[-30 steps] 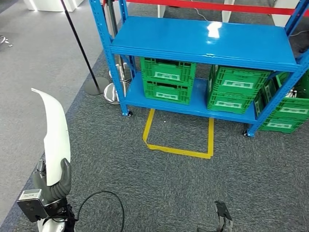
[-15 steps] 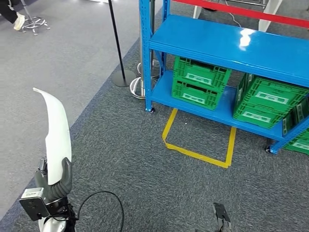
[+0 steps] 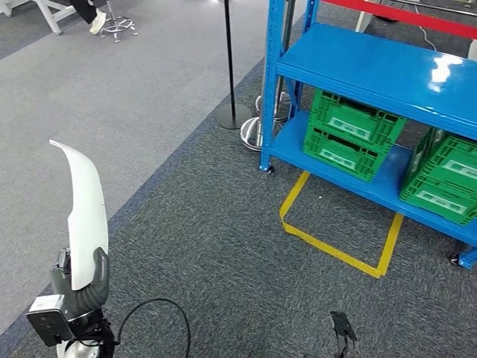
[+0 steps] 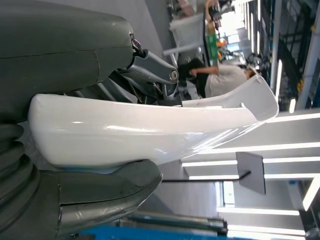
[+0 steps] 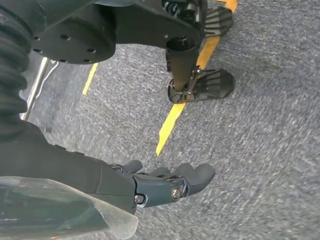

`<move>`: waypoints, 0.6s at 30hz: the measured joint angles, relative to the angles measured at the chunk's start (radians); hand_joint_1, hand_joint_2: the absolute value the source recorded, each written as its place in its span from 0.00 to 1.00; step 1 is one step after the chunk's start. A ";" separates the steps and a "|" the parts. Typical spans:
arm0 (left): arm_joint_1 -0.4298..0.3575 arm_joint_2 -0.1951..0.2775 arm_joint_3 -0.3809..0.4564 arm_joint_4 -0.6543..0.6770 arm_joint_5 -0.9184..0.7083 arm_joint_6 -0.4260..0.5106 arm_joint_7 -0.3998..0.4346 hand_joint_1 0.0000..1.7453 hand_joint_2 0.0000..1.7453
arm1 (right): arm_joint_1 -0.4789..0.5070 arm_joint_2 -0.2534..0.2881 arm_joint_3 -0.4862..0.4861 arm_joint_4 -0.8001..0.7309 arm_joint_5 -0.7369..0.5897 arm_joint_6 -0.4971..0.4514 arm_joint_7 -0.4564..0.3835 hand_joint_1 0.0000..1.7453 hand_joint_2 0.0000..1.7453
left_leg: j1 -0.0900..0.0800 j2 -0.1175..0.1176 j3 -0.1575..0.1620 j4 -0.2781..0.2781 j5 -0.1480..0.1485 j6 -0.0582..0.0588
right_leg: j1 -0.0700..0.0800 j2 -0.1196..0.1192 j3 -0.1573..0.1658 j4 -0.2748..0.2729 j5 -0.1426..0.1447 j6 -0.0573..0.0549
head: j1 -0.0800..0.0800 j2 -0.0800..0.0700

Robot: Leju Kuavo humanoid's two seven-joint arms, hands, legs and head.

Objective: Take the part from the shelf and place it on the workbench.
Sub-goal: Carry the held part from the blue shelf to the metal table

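The part is a long curved white shell (image 3: 86,212) that stands upright at the lower left of the head view, its tip curling to the left. My left hand (image 3: 84,287) grips its lower end. In the left wrist view the white shell (image 4: 143,130) lies between the thick grey thumb (image 4: 109,192) and the darker fingers (image 4: 151,70). My right hand (image 5: 166,182) hangs over the grey carpet with its fingers stretched out and nothing in them. The blue shelf (image 3: 388,74) stands at the upper right, apart from both hands.
Green crates (image 3: 352,134) sit on the shelf's lower board. Yellow tape (image 3: 337,250) marks a rectangle on the dark carpet before the shelf. A black stanchion pole (image 3: 230,67) with a round base stands left of the shelf. A seated person's foot (image 3: 97,22) shows far back left.
The whole scene has slid to the right as the camera turned left; shelf and tape now sit further right. The left hand still holds the white shell in the same place in view.
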 joint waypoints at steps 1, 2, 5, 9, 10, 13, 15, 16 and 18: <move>0.000 0.000 0.000 -0.001 0.001 0.002 0.000 1.00 1.00 | 0.000 0.000 0.002 0.000 -0.002 0.001 0.000 0.00 1.00 | -0.004 0.027 0.038 -0.072 0.025 0.003 | 0.001 -0.012 0.002 0.000 -0.002 0.004 | 0.000 0.000; -0.001 0.000 0.000 -0.002 0.002 0.005 0.000 1.00 1.00 | -0.001 0.000 0.004 0.000 -0.004 0.001 0.001 0.00 1.00 | -0.009 0.049 0.068 -0.130 0.042 0.009 | 0.004 -0.022 0.004 0.000 -0.004 0.008 | 0.000 0.000; 0.002 0.001 0.000 -0.009 0.000 0.025 0.000 1.00 1.00 | -0.001 0.000 0.011 0.000 -0.013 0.001 0.004 0.00 1.00 | -0.021 0.061 0.083 -0.179 0.047 0.030 | 0.011 -0.054 0.008 -0.001 -0.008 0.023 | 0.001 0.000; 0.006 0.002 -0.005 -0.030 -0.032 0.094 -0.001 1.00 1.00 | 0.000 0.002 0.025 0.000 -0.025 0.000 0.004 0.00 1.00 | -0.013 0.014 0.082 -0.192 0.060 0.059 | 0.003 0.018 -0.030 0.082 -0.071 0.039 | 0.007 0.000; 0.006 0.003 -0.009 -0.034 -0.041 0.117 -0.001 1.00 1.00 | 0.003 0.002 0.029 0.000 -0.028 0.000 0.003 0.00 1.00 | -0.014 0.001 0.080 -0.192 0.061 0.063 | 0.004 0.047 -0.059 0.149 -0.105 0.039 | 0.010 0.000; 0.014 0.009 -0.036 -0.049 -0.057 0.190 -0.001 1.00 1.00 | 0.015 0.002 0.038 0.000 -0.036 0.000 -0.002 0.00 1.00 | -0.019 -0.042 0.076 -0.191 0.063 0.068 | 0.004 0.067 -0.134 0.291 -0.143 0.036 | 0.011 0.000; 0.017 0.014 -0.050 -0.059 -0.057 0.212 -0.001 1.00 1.00 | 0.017 0.002 0.046 0.000 -0.039 0.000 -0.004 0.00 1.00 | -0.020 -0.072 0.077 -0.188 0.064 0.068 | 0.004 0.077 -0.105 0.211 -0.077 0.032 | 0.011 0.000; 0.018 0.016 -0.055 -0.063 -0.056 0.217 -0.001 1.00 1.00 | 0.016 0.001 0.050 0.000 -0.041 -0.001 -0.005 0.00 1.00 | -0.020 -0.086 0.076 -0.184 0.063 0.066 | 0.002 0.098 -0.075 0.142 -0.042 0.030 | 0.011 0.000; 0.017 0.020 -0.065 -0.071 -0.053 0.226 -0.001 1.00 1.00 | 0.016 0.000 0.056 0.000 -0.045 -0.002 -0.005 0.00 1.00 | -0.020 -0.109 0.068 -0.173 0.063 0.058 | -0.003 0.138 -0.027 0.039 -0.009 0.028 | 0.010 0.000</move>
